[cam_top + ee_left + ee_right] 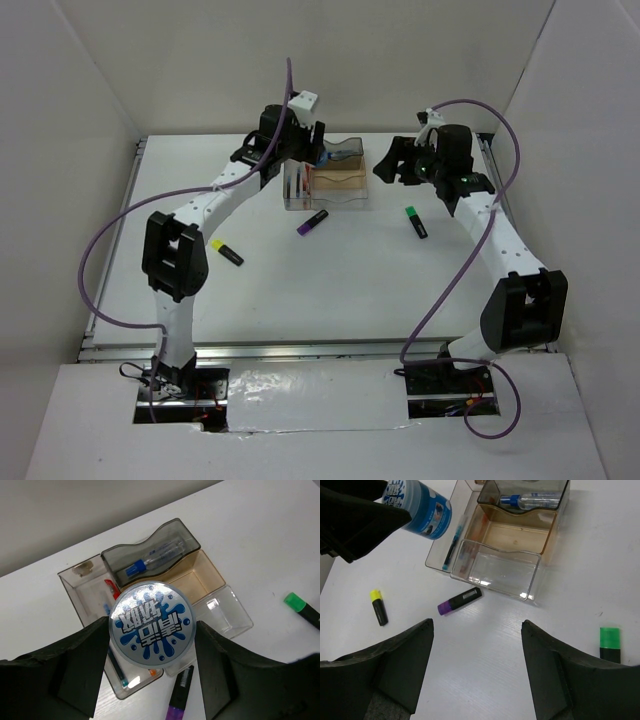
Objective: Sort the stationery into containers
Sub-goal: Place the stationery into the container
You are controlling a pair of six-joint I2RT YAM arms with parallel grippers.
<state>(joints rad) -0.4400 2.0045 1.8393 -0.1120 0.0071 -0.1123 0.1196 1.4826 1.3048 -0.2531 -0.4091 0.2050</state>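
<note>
The left gripper (pixel 150 675) is clasping the round tub (pixel 150 621) above the organiser (pixel 210 587). The right gripper (pixel 477 670) is hanging released. A release off-centre risks the tub catching a divider and tipping.

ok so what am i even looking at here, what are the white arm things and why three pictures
These are two robot arms bolted to the near edge of a white table, each ending in a two-finger gripper. One picture comes from a fixed camera above and behind them. The other two come from small cameras on each wrist, so the dark shapes at the bottom of those are the gripper's own fingers.

The left gripper holds a round blue-and-white tub between its fingers, above a smoky plastic desk organiser. A clear blue-capped bottle already lies in one compartment, and pens in another.

The right gripper is open and holds nothing. Three highlighters are loose on the table: purple, yellow and green.
</note>
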